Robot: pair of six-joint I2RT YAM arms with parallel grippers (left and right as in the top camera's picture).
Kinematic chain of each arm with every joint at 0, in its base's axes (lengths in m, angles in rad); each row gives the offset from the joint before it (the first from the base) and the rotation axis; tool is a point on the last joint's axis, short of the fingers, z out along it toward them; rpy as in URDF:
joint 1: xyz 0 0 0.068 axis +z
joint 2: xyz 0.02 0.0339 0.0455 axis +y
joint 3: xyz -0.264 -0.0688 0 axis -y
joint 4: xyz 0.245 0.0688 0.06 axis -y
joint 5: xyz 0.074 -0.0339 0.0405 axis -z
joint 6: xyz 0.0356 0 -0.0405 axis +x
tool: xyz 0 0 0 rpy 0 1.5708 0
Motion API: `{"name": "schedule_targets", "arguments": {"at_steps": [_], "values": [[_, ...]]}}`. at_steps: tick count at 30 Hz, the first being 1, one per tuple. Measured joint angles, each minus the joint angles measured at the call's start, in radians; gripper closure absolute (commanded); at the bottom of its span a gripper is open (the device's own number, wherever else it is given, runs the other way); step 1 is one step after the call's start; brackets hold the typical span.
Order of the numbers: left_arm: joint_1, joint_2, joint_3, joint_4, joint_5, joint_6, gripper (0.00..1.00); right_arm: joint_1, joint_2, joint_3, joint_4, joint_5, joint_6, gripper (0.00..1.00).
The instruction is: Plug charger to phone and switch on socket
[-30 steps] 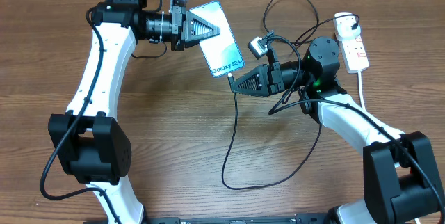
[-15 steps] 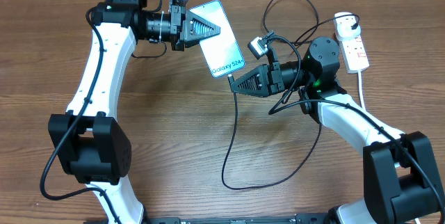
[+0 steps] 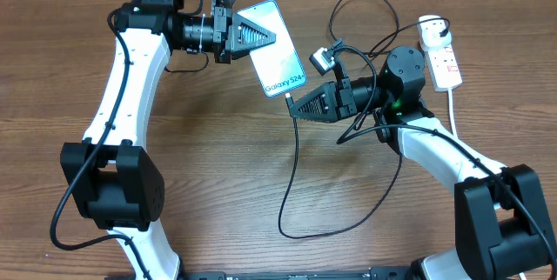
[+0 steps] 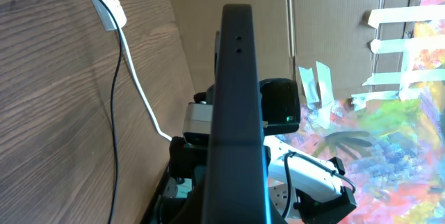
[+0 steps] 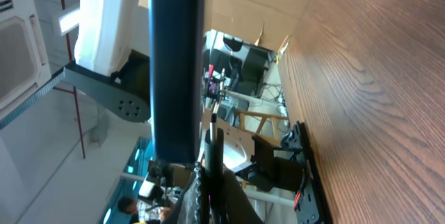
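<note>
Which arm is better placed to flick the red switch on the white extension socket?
Right. The white plastic socket block lies beside the right arm's elbow, while the left gripper is across the table, shut on the slim blue-screened phone.

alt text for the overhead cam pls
The left gripper holds the phone over a wooden table while the right gripper grips the charger tip at the phone's lower edge. The charger's black cable loops toward the white socket at far right.
</note>
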Motion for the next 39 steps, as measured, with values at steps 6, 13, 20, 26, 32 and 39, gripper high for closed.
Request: {"name": "schedule_targets", "arguments": {"at_steps": [6,13,20,26,32,39], "values": [[0.000,0.000,0.000,0.000,-0.003,0.000,0.96,0.000,0.000,0.000,0.001,-0.011,0.000,0.96],[0.000,0.000,0.000,0.000,-0.012,0.000,0.96,0.000,0.000,0.001,0.065,-0.023,0.024,0.96],[0.000,0.000,0.000,-0.006,-0.008,0.000,0.96,0.000,0.000,0.001,0.092,-0.023,0.049,0.96],[0.000,0.000,0.000,-0.006,-0.002,0.000,0.96,0.000,0.000,0.001,0.092,-0.023,0.053,0.96],[0.000,0.000,0.000,-0.006,0.002,0.000,0.96,0.000,0.000,0.001,0.092,-0.022,0.056,0.96],[0.000,0.000,0.000,-0.007,0.002,0.000,0.96,0.000,0.000,0.001,0.092,-0.019,0.058,0.96]]}}
